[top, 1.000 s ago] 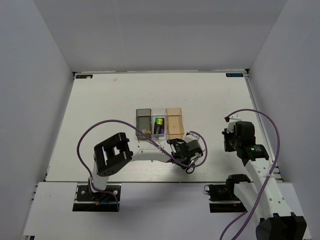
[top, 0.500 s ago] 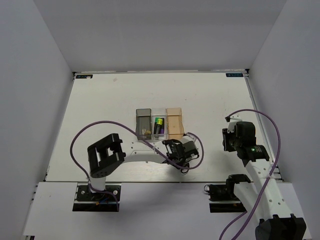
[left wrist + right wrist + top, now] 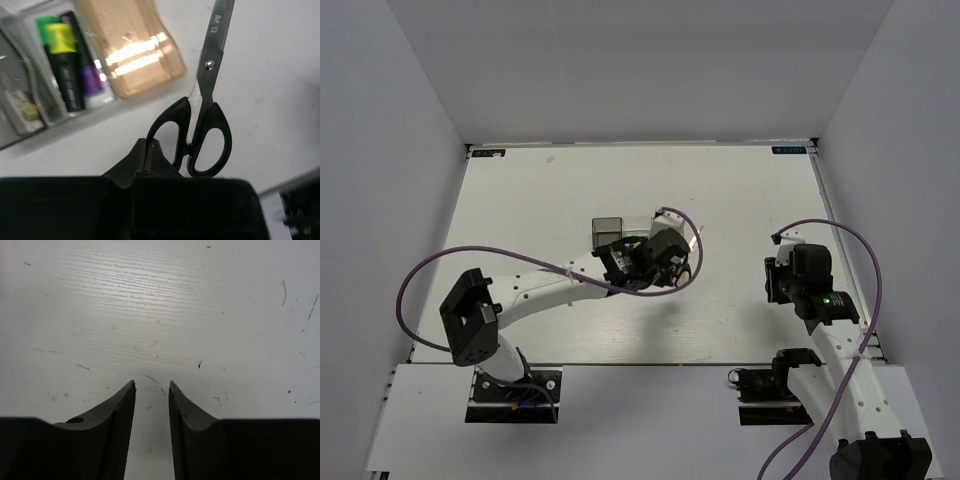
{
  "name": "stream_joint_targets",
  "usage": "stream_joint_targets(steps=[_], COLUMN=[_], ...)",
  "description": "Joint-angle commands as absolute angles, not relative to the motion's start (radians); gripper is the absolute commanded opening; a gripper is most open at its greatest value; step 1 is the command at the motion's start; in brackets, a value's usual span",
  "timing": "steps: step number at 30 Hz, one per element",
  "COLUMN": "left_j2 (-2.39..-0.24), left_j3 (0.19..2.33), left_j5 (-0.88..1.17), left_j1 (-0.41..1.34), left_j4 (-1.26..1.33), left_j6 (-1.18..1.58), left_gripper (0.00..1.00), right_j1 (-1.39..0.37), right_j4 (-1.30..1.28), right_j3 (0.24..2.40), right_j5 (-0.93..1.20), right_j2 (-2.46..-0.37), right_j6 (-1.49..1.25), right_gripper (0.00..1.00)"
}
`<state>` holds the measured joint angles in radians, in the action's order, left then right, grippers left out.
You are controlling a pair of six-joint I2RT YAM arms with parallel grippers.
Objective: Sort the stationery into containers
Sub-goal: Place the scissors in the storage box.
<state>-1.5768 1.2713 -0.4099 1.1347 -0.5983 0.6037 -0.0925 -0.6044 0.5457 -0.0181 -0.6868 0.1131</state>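
Observation:
My left gripper [image 3: 148, 143] is shut on one black handle loop of the scissors [image 3: 208, 75], which hang clear of the table with the blades pointing away. In the top view the left gripper [image 3: 670, 262] hovers with the scissors [image 3: 694, 240] over the right end of the container row. Just beyond the handles lies the orange-tan bin [image 3: 131, 50], with nothing in it. Three markers [image 3: 67, 85] lie in the clear bin [image 3: 42, 100]. A tan eraser [image 3: 22, 107] sits in the grey bin [image 3: 12, 70]. Far to the right, my right gripper [image 3: 151, 385] stands open over bare table.
The left arm's purple cable [image 3: 440, 265] loops wide over the left of the table. In the top view the grey bin [image 3: 607, 230] shows left of the gripper, and the right gripper [image 3: 778, 282] stays near the right edge. White walls close in the table.
The left gripper shut on the scissors near the front of the table, lifted them and carried them back over the bins. The right gripper's jaws opened.

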Motion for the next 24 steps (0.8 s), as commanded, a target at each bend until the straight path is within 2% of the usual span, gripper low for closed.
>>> stream_joint_targets(steps=[1,12,24], left_j2=[-1.578,-1.825,-1.914], left_j3=[1.321,1.595,1.604], left_j5=[-0.502,-0.505,-0.514], left_j1=[1.069,0.939,0.923], left_j4=[-0.589,-0.660,-0.699], left_j6=[0.637,0.632,0.652], left_gripper=[0.00,0.00,0.00], right_j1=[-0.089,-0.089,-0.089], right_j4=[-0.600,-0.601,-0.597], right_j3=[0.545,0.545,0.543], right_j5=[-0.011,-0.011,-0.009], right_j2=[-0.673,-0.660,-0.652], right_j6=[0.118,0.117,0.118], right_gripper=[0.37,0.37,0.38])
